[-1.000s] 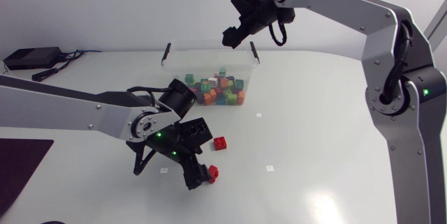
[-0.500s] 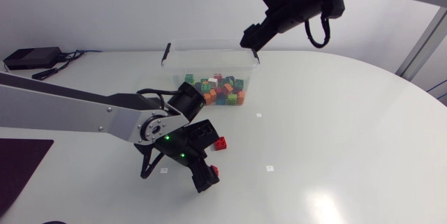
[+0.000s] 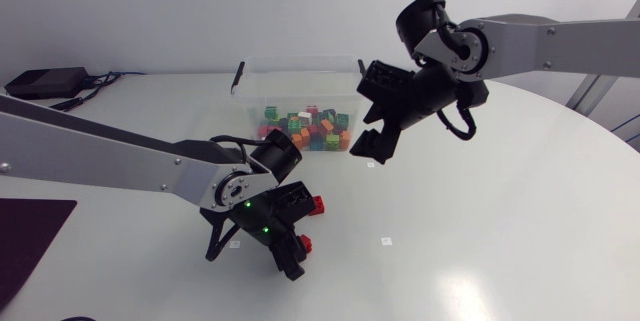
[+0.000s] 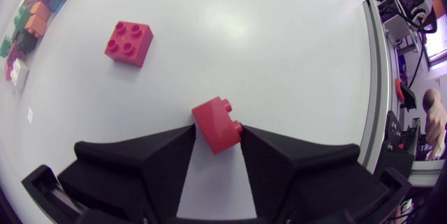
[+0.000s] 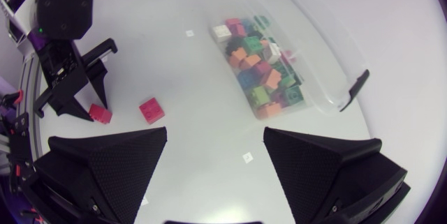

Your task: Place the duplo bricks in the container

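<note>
A small red brick [image 4: 218, 124] lies on the white table between the fingertips of my left gripper [image 4: 217, 132], and both fingers press its sides. In the head view this gripper [image 3: 298, 239] points down at the table's front with the brick [image 3: 304, 244] showing at its tip. A second, square red brick [image 3: 315, 204] [image 4: 129, 42] lies just ahead of it. The clear container [image 3: 300, 76] behind holds several coloured bricks [image 3: 305, 129]. My right gripper [image 3: 372, 111] hangs open and empty right of the container, fingers wide apart [image 5: 216, 132]. Its view shows the container [image 5: 328, 77] and both red bricks [image 5: 151, 109] [image 5: 100, 114].
The container has black handle clips on its rim [image 3: 238, 74] [image 5: 356, 88]. A black power box [image 3: 42, 83] lies at the far left and a dark mat [image 3: 25, 231] at the table's left front edge. Small white markers [image 3: 386, 242] dot the table.
My left gripper has closed from wide open onto the small red brick. My right arm has swung down from above the container to its right side, staying open.
</note>
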Controlling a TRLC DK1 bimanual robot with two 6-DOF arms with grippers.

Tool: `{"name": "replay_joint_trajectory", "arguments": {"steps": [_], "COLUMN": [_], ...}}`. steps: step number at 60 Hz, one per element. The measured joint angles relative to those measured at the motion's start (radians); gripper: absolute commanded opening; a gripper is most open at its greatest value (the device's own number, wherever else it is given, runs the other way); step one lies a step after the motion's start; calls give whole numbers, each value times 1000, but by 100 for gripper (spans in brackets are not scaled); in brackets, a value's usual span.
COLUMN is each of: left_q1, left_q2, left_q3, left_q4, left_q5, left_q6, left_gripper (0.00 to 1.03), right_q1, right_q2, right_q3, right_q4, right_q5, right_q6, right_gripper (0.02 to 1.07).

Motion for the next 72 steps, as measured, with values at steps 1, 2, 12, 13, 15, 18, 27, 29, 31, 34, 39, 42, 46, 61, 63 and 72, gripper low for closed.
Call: {"name": "replay_joint_trajectory", "arguments": {"steps": [1,2,12,13,15,18,27,29,31,34,39,42,46,61,63,72], "left_q1": [1,1,43,48,57,71,90,95,101,116,148,170,196,271,283,324], "left_q2": [0,-1,-53,-62,-79,-112,-174,-183,-195,-211,-241,-262,-292,-376,-381,-401], "left_q3": [0,0,0,0,0,0,0,0,0,0,0,0,0,2,6,26], "left_q4": [-4,-7,-32,-31,-34,-38,-55,-58,-62,-69,-74,-74,-74,-74,-74,-74], "left_q5": [0,0,0,0,0,0,0,0,0,0,0,0,0,0,1,10], "left_q6": [0,0,5,5,5,8,24,28,32,33,40,43,53,61,61,65], "left_gripper": [29,29,29,29,29,29,29,29,29,29,29,29,29,29,29,29], "right_q1": [3,6,26,29,36,50,91,99,106,117,131,141,152,192,196,217], "right_q2": [0,1,45,51,66,90,152,167,181,201,231,245,259,337,348,387], "right_q3": [-5,-8,-11,-11,-11,-11,-8,-5,0,11,35,48,66,156,171,208], "right_q4": [-3,-7,-33,-33,-34,-36,-47,-47,-48,-48,-48,-48,-56,-140,-154,-186], "right_q5": [-6,-11,-33,-33,-32,-23,26,43,50,63,85,99,122,168,173,202], "right_q6": [-14,-24,-125,-132,-147,-166,-202,-210,-216,-225,-233,-240,-254,-285,-288,-312], "right_gripper": [102,102,102,102,102,102,102,102,101,99,99,99,99,94,94,94]}}
